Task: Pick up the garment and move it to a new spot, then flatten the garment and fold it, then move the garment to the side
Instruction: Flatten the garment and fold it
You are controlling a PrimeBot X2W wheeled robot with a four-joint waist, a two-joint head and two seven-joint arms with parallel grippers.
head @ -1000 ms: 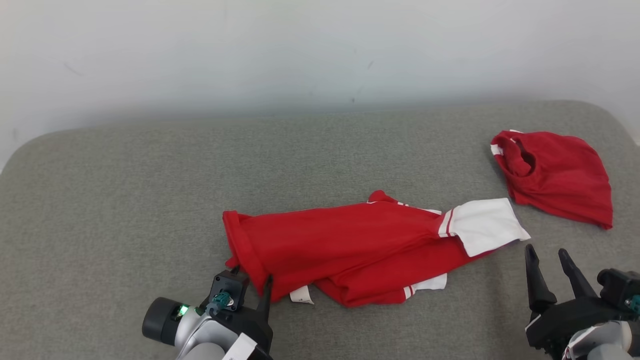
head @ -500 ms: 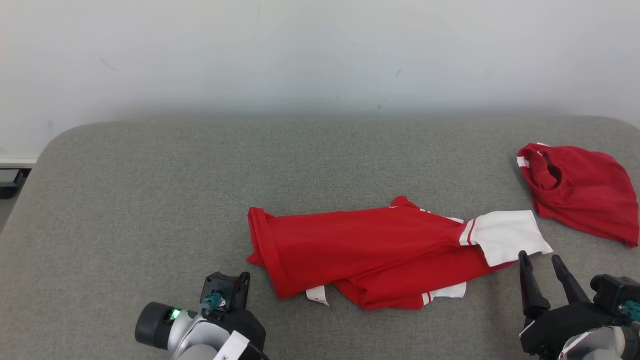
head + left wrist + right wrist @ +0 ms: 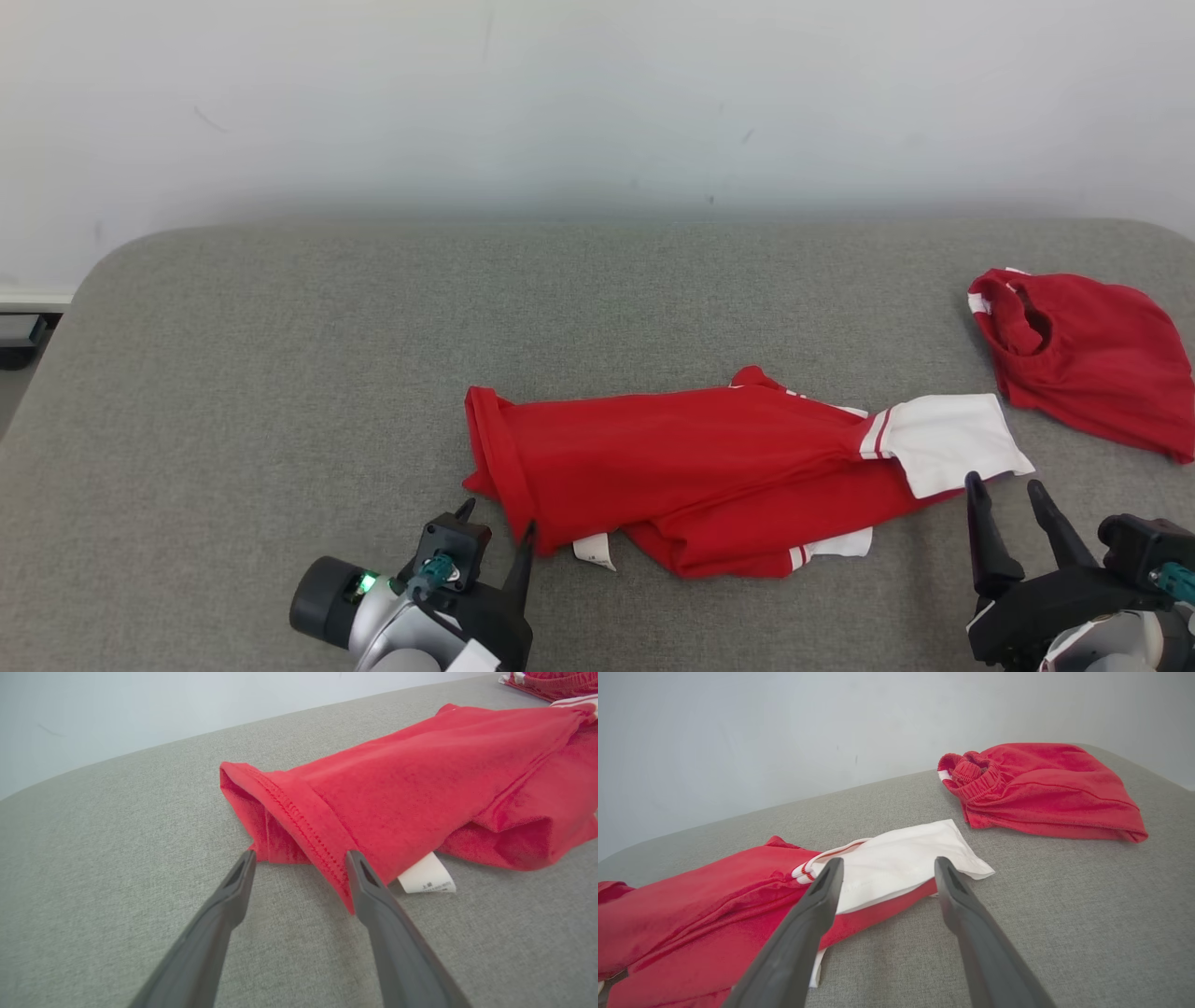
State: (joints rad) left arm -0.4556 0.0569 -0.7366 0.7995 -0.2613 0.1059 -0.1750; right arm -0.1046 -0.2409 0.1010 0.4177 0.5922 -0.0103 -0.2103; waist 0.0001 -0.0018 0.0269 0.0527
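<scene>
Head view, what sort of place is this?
Probably a cloth-folding test area: a grey padded surface against a white wall, with a red and white garment and another red garment on it.

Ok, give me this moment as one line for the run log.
stage: pre-grasp | left gripper: open at hem of shirt | right gripper: open by white sleeve | shorts: far right, apart

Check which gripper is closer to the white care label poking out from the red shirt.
Left. The left gripper, open, is at the hem of the red shirt, right beside the white care label. The right gripper, open, is at the white sleeve at the far end.
</scene>
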